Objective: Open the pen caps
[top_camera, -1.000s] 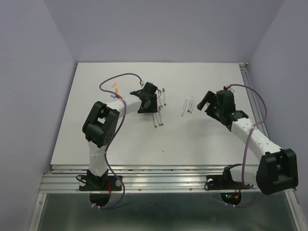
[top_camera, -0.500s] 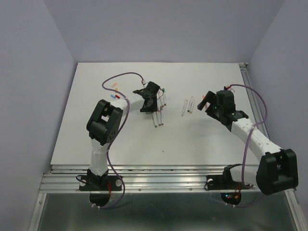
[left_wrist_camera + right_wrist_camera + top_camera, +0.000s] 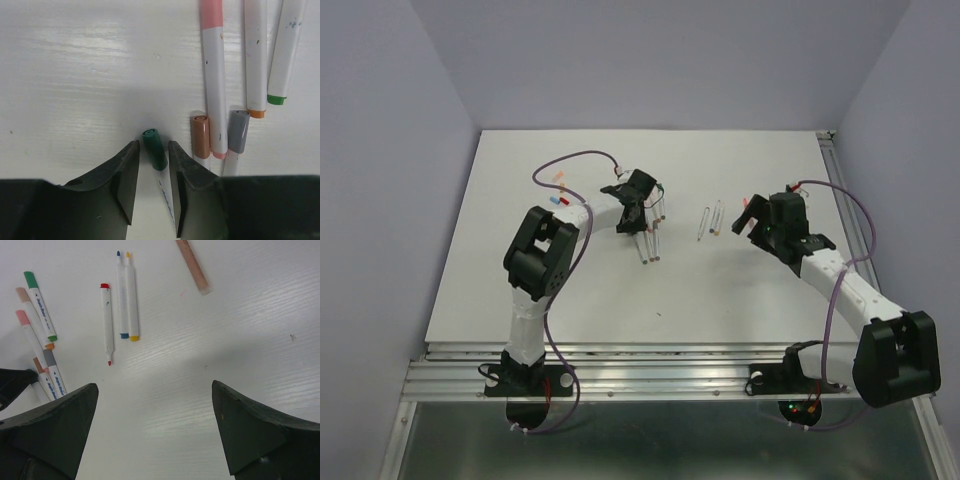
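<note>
In the left wrist view my left gripper [image 3: 151, 156] is low over the table. Its jaws stand narrowly apart, straddling the dark green cap [image 3: 154, 148] of a white pen lying flat; I see slim gaps on both sides. Beside it lie pens with a brown cap [image 3: 201, 136] and a grey cap [image 3: 238, 131], and a pink-ended pen [image 3: 213, 75]. From above, the left gripper [image 3: 642, 207] is at this pen cluster [image 3: 650, 245]. My right gripper [image 3: 748, 215] is wide open and empty, just right of three uncapped pens [image 3: 712, 220], red-tipped pen [image 3: 106, 322] among them.
Loose coloured caps [image 3: 557, 182] lie at the far left by the purple cable [image 3: 575, 158]. A peach pen [image 3: 192, 267] lies apart beyond the right gripper. Blue and yellow uncapped pens [image 3: 126, 295] lie side by side. The table's metal rail [image 3: 620, 375] runs along the near edge.
My left gripper has barely moved at the left pen cluster and now straddles the green-capped pen. My right gripper has shifted slightly.
</note>
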